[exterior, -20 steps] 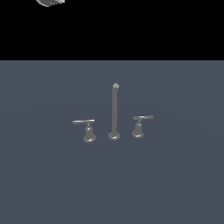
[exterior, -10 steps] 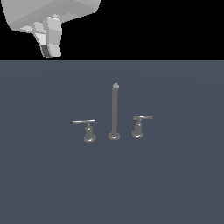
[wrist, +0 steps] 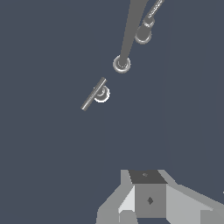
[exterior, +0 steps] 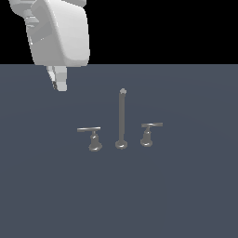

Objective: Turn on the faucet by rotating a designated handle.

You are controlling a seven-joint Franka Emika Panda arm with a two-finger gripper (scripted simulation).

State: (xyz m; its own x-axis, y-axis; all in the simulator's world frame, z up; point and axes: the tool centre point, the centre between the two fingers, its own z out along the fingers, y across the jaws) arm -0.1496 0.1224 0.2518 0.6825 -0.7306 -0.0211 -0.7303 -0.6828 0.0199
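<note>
The faucet's tall thin spout rod (exterior: 122, 118) stands on a round foot in the middle of the dark grey surface. The handle (exterior: 90, 130), a flat bar on a bell-shaped base, is on the exterior view's left of the rod. The slightly smaller twin lever (exterior: 150, 126) is on the exterior view's right. My gripper (exterior: 58, 82) hangs high above and to the exterior view's left of the handle, well apart from it, fingers together and empty. In the wrist view the gripper (wrist: 148, 194) is far from the handle (wrist: 93, 94), the rod (wrist: 130, 35) and the twin lever (wrist: 148, 24).
The flat dark grey surface (exterior: 186, 195) stretches around the faucet on all sides. The white body of the arm (exterior: 60, 32) fills the upper corner at the exterior view's left.
The arm has come down into the exterior view from the top and moved toward the exterior view's right, nearer the faucet. The faucet pieces have not moved.
</note>
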